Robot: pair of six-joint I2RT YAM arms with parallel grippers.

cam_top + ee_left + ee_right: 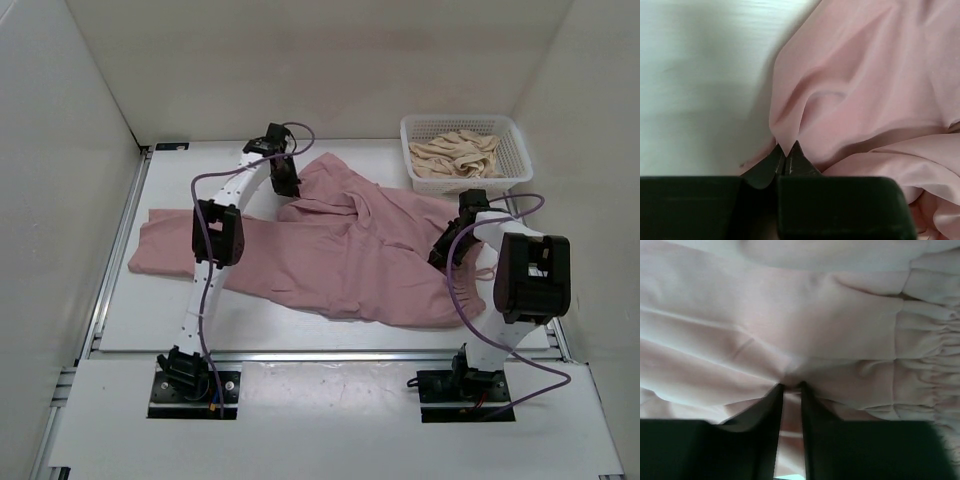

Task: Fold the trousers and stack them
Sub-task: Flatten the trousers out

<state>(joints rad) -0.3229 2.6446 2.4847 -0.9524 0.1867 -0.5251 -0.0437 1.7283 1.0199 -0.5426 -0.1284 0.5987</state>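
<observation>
The dusty-pink trousers (350,255) lie spread and wrinkled across the white table, one leg reaching to the far left. My left gripper (286,186) is at the trousers' back left edge, shut on a pinch of the pink fabric (787,135). My right gripper (441,255) is at the right side near the gathered waistband (935,365), its jaws closing on a fold of fabric (791,371) with cloth between them.
A white mesh basket (513,165) with cream-coloured cloth (458,152) stands at the back right. White walls enclose the table on the left, back and right. Bare table (700,85) lies left of the left gripper.
</observation>
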